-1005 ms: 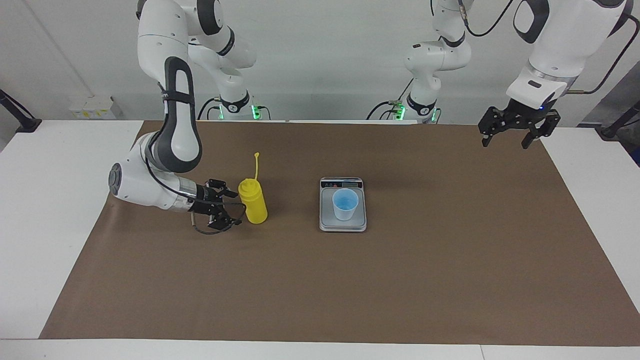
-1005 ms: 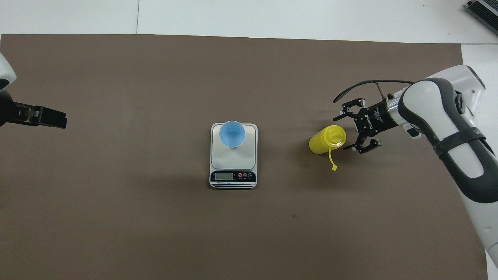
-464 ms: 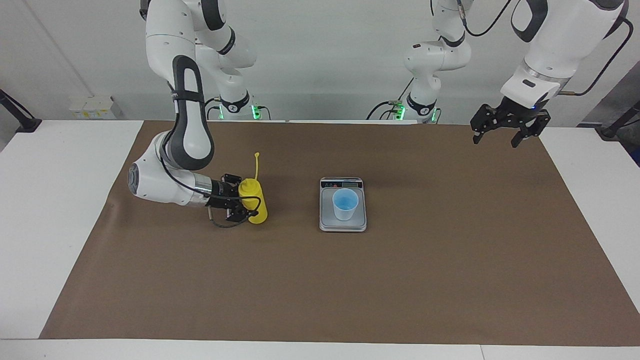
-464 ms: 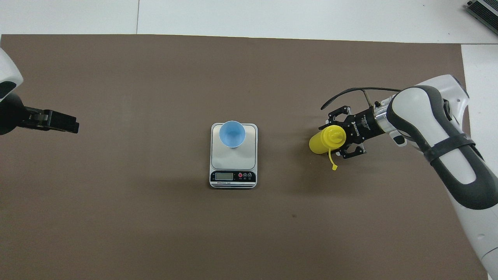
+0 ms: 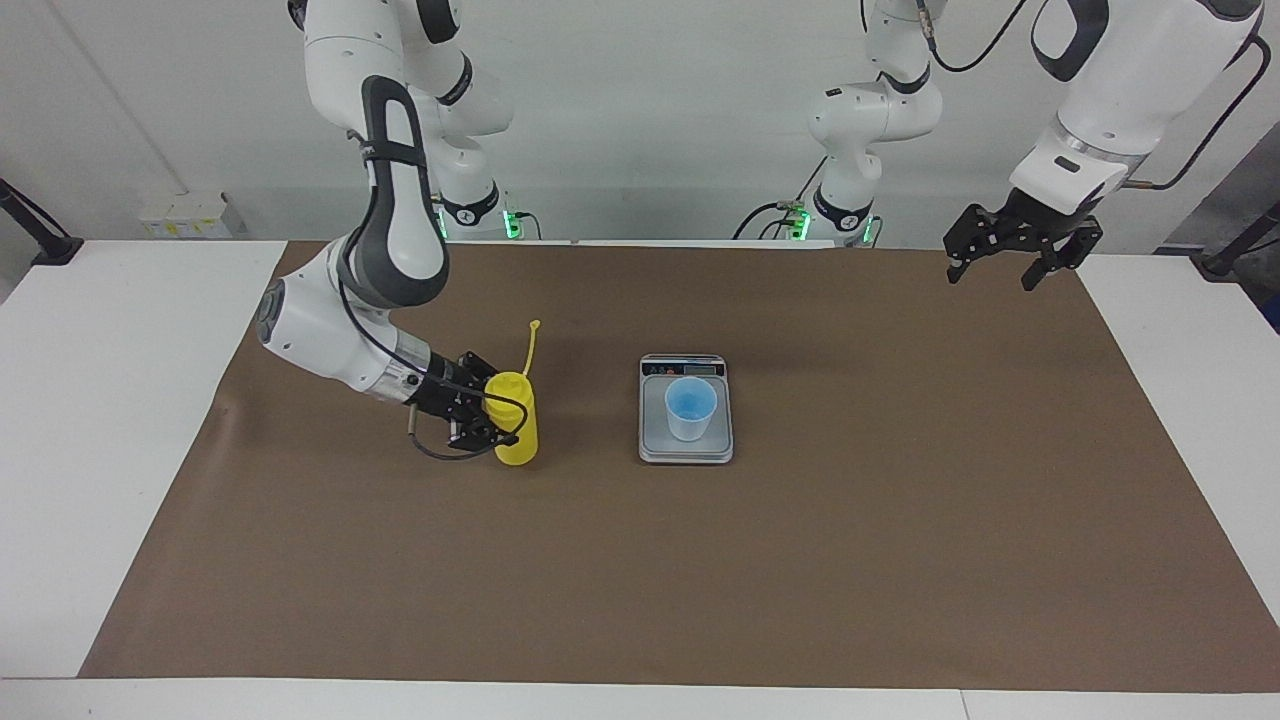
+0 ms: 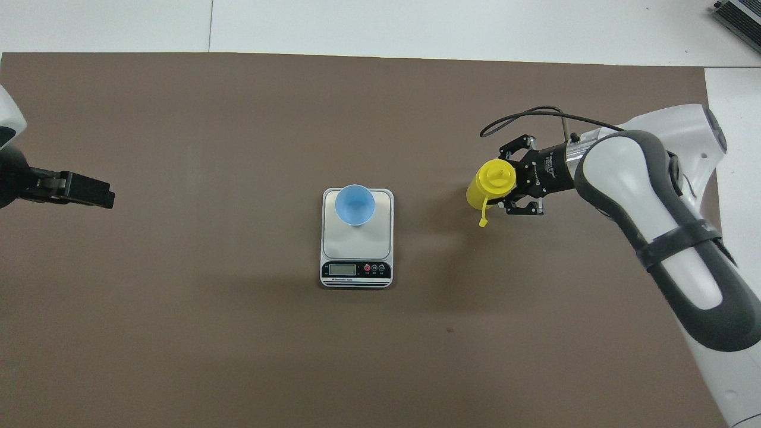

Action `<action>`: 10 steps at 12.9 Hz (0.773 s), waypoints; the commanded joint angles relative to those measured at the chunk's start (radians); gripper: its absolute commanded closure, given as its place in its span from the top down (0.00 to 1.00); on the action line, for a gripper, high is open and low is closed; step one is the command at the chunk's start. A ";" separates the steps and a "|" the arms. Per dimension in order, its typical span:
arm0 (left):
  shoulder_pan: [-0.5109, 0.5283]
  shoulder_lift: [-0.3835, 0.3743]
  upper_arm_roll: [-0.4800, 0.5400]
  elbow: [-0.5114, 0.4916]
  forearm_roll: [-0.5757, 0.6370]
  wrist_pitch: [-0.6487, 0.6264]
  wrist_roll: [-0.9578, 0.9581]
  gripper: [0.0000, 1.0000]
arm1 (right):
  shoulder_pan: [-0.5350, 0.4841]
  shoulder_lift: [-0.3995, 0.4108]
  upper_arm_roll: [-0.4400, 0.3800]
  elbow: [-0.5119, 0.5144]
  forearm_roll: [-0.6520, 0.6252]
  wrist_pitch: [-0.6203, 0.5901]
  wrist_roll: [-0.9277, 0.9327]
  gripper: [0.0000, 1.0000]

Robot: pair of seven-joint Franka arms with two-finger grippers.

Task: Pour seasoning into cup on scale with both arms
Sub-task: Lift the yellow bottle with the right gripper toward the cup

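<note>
Facing view: the right end effector, left of centre, pinches the seasoning — just off the desk. Centre frame, the cup stands on the scale. Upper right, the left end effector hangs spread.

Overhead view: bottle right of centre; cup and scale at centre — left end effector at the left edge.

white jointed arms, grey panels, black cables, black fingers

Cup on scale; bottle toward right arm's end.
</note>
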 commanded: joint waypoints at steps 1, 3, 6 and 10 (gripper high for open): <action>0.005 -0.027 -0.007 -0.026 0.025 -0.014 0.008 1.00 | 0.082 -0.015 0.002 0.050 -0.189 0.065 0.172 0.00; 0.011 -0.032 -0.007 -0.030 0.024 -0.011 0.002 1.00 | 0.132 -0.010 0.005 0.094 -0.309 0.115 0.298 0.00; 0.018 -0.032 -0.006 -0.030 0.024 -0.009 0.002 1.00 | 0.195 0.010 0.002 0.134 -0.374 0.245 0.414 0.00; 0.018 -0.032 -0.006 -0.030 0.024 -0.009 0.002 1.00 | 0.254 0.010 0.004 0.133 -0.651 0.255 0.421 0.00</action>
